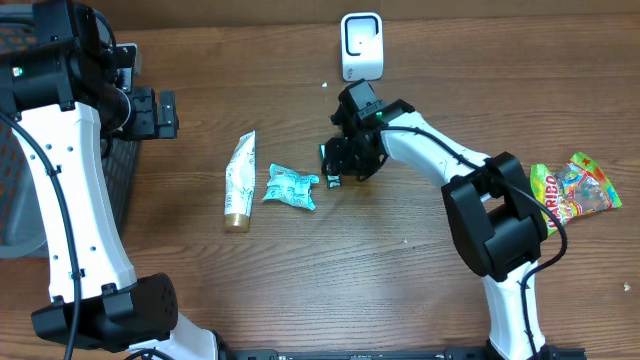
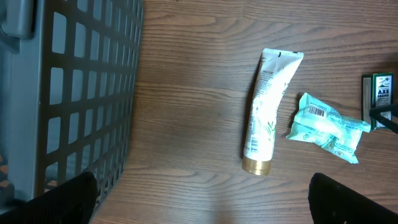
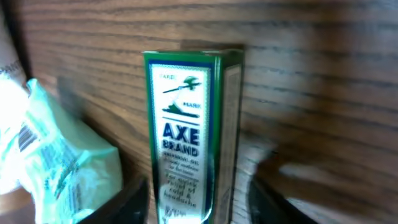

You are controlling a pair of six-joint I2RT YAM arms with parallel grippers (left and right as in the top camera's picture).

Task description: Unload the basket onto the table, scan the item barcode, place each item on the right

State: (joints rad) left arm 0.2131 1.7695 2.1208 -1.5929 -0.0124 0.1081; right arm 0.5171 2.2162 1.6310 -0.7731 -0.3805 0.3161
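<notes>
A small green and white Axe Brand box lies flat on the wooden table, between the fingers of my right gripper. The jaws stand a little apart from its sides, open. From overhead the right gripper covers most of the box, below the white barcode scanner at the table's far edge. The box's end shows at the right edge of the left wrist view. My left gripper is wide open over bare table, up beside the basket.
A white tube with a gold cap and a teal packet lie left of the box, the packet close to it. A grey mesh basket stands far left. A Haribo bag lies far right.
</notes>
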